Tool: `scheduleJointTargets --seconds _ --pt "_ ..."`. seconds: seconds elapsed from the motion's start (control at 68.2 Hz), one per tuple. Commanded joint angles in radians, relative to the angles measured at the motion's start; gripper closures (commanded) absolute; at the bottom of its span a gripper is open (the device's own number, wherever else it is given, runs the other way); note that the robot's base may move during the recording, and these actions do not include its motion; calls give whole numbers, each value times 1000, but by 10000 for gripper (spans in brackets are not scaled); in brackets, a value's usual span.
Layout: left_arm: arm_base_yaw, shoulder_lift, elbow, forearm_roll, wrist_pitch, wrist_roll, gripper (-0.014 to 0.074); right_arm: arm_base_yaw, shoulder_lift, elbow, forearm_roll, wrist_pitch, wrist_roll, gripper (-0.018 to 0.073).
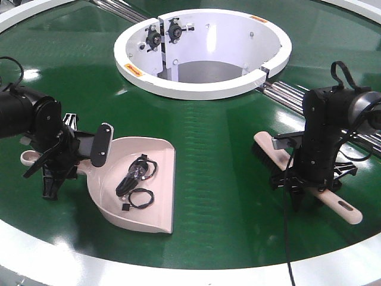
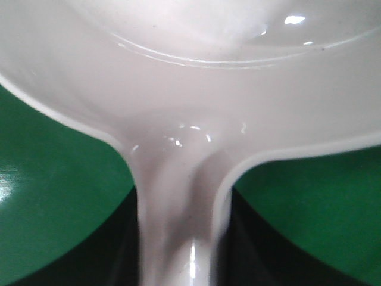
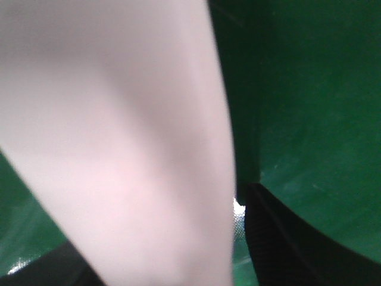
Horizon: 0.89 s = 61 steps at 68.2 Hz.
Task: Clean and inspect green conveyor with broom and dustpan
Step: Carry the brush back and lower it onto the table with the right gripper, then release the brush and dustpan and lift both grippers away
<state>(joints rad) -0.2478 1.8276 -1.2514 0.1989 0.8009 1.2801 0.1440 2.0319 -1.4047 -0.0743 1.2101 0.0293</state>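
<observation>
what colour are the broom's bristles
Black, on the broom; clearest in the exterior front-facing view.

Glossy dark green ring-shaped conveyor belt (image 1: 220, 173), reflective. Pale pink-beige plastic dustpan (image 1: 158, 205) smooth, semi-gloss. Pale pink-beige plastic broom (image 1: 342, 207), black bristles. White central hub (image 1: 202, 89) painted, smooth.

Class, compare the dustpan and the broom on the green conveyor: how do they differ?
The dustpan is a wide scoop holding black debris; the broom is slim and carries black bristles. The dustpan lies at the left hand, the broom at the right hand. Both are pale pink-beige plastic.
</observation>
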Motion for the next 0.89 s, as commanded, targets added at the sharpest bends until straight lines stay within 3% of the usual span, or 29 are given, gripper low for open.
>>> scheduleJointTargets --seconds 0.0,0.235,0.454,0.88 --pt "-6 -40 -26 -27 -22 -4 603 -1 -41 -18 20 32 -9 155" --pt "-6 -40 -26 -47 -2 -4 586 -1 -46 -18 20 17 -11 155" --pt "-6 -40 -26 -39 20 -4 506 -1 -80 -19 22 -24 -9 155" --pt "-6 -41 -26 -67 66 -4 160 -1 -123 -19 17 -33 -18 155"
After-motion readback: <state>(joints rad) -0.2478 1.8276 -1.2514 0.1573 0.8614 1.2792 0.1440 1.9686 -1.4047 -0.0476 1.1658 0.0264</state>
